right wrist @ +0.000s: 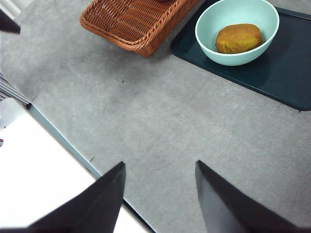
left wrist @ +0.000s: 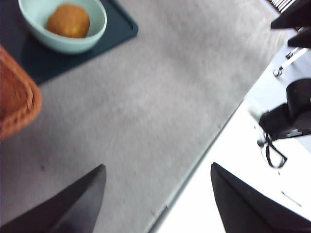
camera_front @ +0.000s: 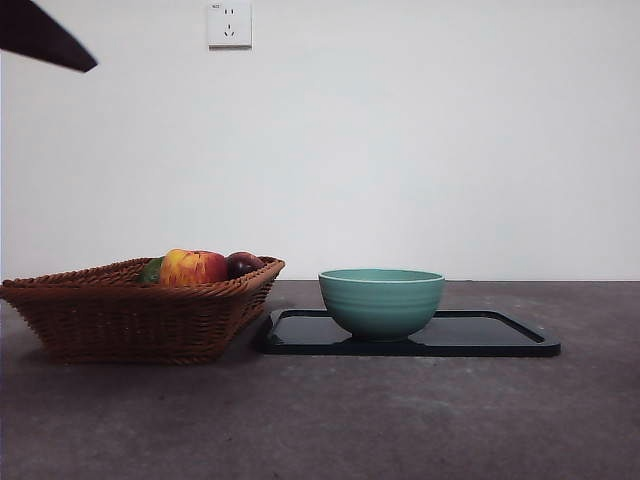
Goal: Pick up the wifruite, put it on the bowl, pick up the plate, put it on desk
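Wifruite (right wrist: pixel 238 38) sits inside bowl (right wrist: pixel 236 30), upper right of frame, on dark tray (right wrist: pixel 286 73), first step apparently done; left gripper (left wrist: pixel 158 199) and right gripper (right wrist: pixel 160 194) wait high, jaws apart, empty.

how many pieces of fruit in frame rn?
4 visible. The wifruite lies in the bowl. In the wicker basket: a red-yellow apple, a dark plum, and a green one mostly hidden. More may sit below the rim.
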Available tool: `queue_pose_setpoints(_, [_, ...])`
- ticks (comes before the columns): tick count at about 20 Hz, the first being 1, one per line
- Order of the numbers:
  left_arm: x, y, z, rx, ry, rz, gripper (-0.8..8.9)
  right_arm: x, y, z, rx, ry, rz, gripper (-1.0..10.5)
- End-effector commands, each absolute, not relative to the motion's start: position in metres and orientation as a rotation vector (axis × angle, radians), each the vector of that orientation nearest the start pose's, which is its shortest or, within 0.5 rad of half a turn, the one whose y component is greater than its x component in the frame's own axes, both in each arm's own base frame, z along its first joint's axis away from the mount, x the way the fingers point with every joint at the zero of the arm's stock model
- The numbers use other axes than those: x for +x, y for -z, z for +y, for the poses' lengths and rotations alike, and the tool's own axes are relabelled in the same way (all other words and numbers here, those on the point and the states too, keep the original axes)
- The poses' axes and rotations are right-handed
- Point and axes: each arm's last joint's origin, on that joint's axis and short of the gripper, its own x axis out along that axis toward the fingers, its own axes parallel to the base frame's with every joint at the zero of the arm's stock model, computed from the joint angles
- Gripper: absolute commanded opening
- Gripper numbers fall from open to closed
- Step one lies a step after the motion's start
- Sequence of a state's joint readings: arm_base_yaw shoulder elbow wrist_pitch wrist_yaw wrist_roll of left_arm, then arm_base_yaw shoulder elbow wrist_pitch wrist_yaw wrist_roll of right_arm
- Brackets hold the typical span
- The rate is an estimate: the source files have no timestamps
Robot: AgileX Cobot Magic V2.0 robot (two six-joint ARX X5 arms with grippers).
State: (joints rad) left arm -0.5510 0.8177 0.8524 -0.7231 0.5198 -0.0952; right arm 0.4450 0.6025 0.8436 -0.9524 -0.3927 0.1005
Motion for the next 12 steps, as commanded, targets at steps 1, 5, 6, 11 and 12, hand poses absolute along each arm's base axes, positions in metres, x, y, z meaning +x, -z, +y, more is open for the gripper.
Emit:
queue_pose_setpoints(1, [0.129, -0.313, -0.097, -0.075, 1.009, 0.693, 3.44, 0.083, -0.311, 0.053, 0.063, -0.779, 0.753, 2.3])
queue_pose_setpoints(5, [0.148, -0.322, -0.108, -0.061, 0.983, 0.670, 3.46, 0.084, -0.311, 0.053, 0.063, -0.779, 0.752, 2.3])
queue_pose_setpoints(6, [0.156, -0.325, -0.113, -0.046, 0.985, 0.673, 3.46, 0.084, -0.311, 0.053, 0.063, -0.779, 0.753, 2.3])
queue_pose_setpoints(11, [0.210, -0.344, -0.147, 0.048, 1.010, 0.664, 3.46, 0.083, -0.311, 0.053, 0.063, -0.779, 0.753, 2.3])
queue_pose_setpoints(12, [0.225, -0.348, -0.156, 0.068, 1.011, 0.658, 3.46, 0.083, -0.311, 0.053, 0.063, -0.779, 0.754, 2.3])
